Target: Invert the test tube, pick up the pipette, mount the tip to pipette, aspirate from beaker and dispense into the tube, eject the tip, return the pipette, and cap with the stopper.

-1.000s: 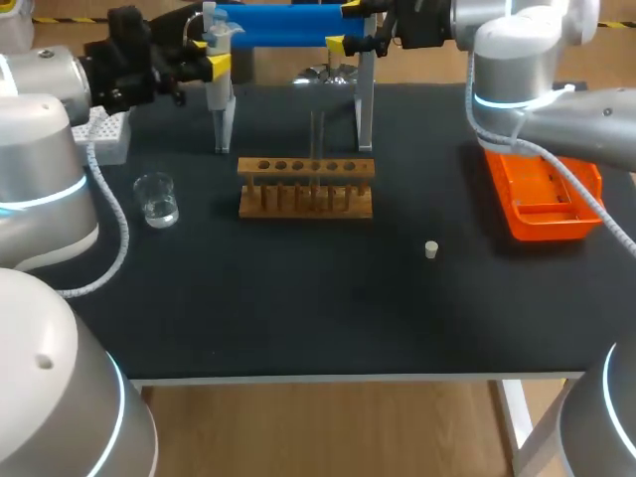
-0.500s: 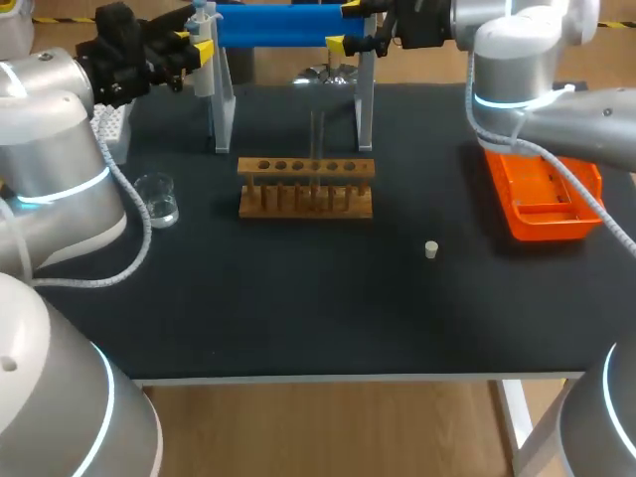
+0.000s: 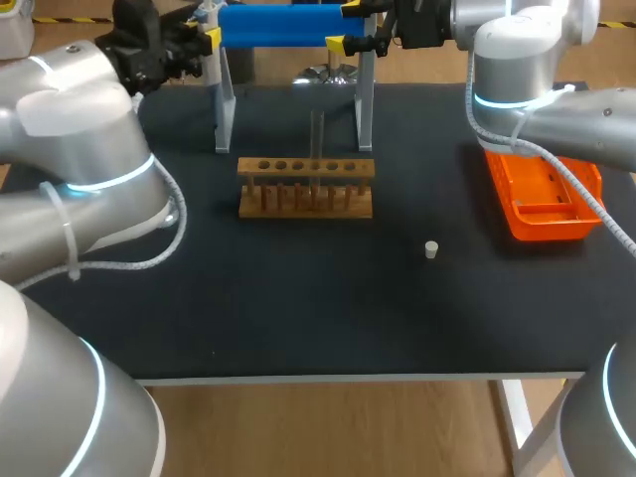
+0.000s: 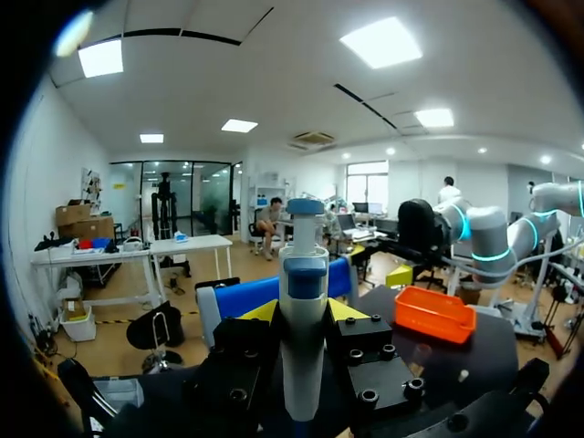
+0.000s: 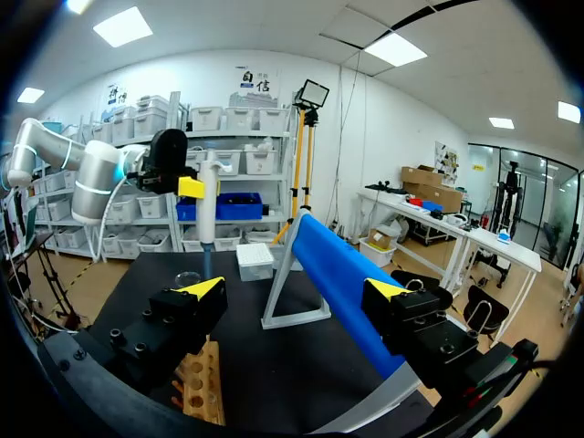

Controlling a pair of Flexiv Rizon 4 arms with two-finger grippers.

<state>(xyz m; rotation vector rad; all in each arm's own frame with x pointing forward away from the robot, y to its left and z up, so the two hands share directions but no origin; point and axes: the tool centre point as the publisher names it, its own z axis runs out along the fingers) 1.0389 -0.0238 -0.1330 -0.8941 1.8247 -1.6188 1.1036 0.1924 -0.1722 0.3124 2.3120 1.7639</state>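
Overhead, the worktop [image 3: 298, 298] carries one six-hole wooden rack [image 3: 306, 189] with one test tube [image 3: 317, 134] upright in it, one stopper [image 3: 431, 249] to its near right, and one orange tray [image 3: 542, 199] at the right. The left wrist view shows the left end effector [image 4: 303, 315] clenched on the one pipette [image 4: 303, 365]. The right wrist view shows the right end effector [image 5: 294, 289] released, with one beaker [image 5: 187, 276] and one tip box [image 5: 255, 260] beyond it, their contents unclear.

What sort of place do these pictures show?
Most likely a laboratory bench: a wooden tube rack and a small stopper stand on the black table, and the left hand holds a pipette.
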